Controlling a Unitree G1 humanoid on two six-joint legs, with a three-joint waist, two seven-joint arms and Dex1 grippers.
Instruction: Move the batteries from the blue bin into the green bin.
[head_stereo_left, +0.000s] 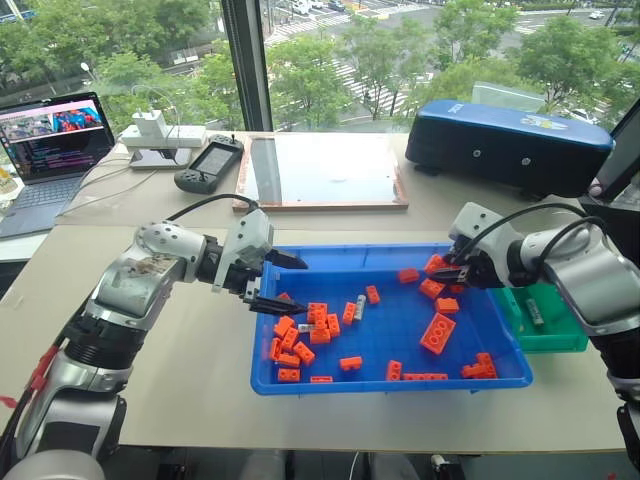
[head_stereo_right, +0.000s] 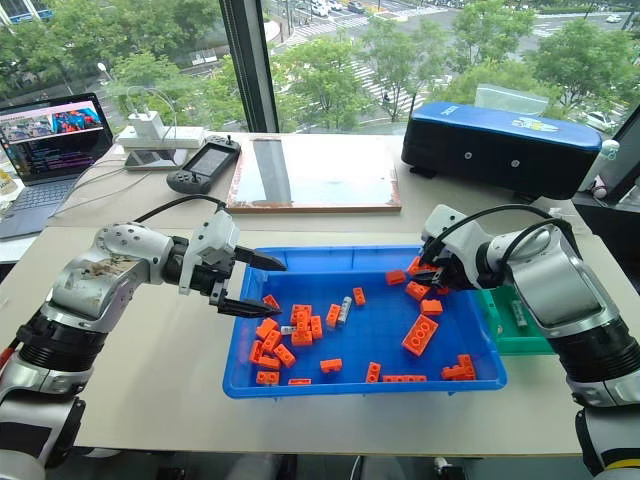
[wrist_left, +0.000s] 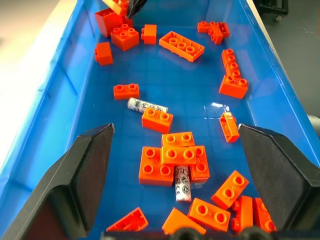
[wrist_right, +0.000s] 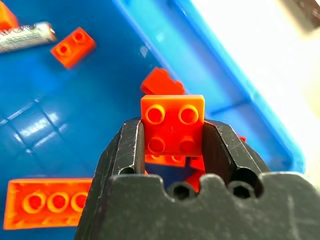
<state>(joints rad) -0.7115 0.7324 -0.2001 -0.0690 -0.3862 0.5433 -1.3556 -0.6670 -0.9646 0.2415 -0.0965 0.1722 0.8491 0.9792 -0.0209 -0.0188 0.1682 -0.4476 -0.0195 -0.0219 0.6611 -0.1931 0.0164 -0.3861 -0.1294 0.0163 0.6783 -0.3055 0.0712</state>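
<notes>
The blue bin (head_stereo_left: 330, 250) sits mid-table, strewn with orange bricks. Two batteries lie in it among the bricks: one (head_stereo_left: 359, 308) near the middle, another (wrist_left: 182, 183) half under a brick cluster towards the left. My left gripper (head_stereo_left: 290, 285) hovers open over the bin's left end. My right gripper (head_stereo_left: 440, 270) is over the bin's far right corner, shut on a small orange brick (wrist_right: 172, 125). The green bin (head_stereo_left: 570, 335) stands just right of the blue bin, partly hidden behind my right arm, with a battery (head_stereo_left: 535, 312) lying in it.
A dark navy case (head_stereo_left: 510, 140) stands at the back right. A wood-framed board (head_stereo_left: 320, 170), a handheld controller (head_stereo_left: 208, 163), a power strip (head_stereo_left: 160, 132) and a laptop (head_stereo_left: 50, 150) line the back of the table by the window.
</notes>
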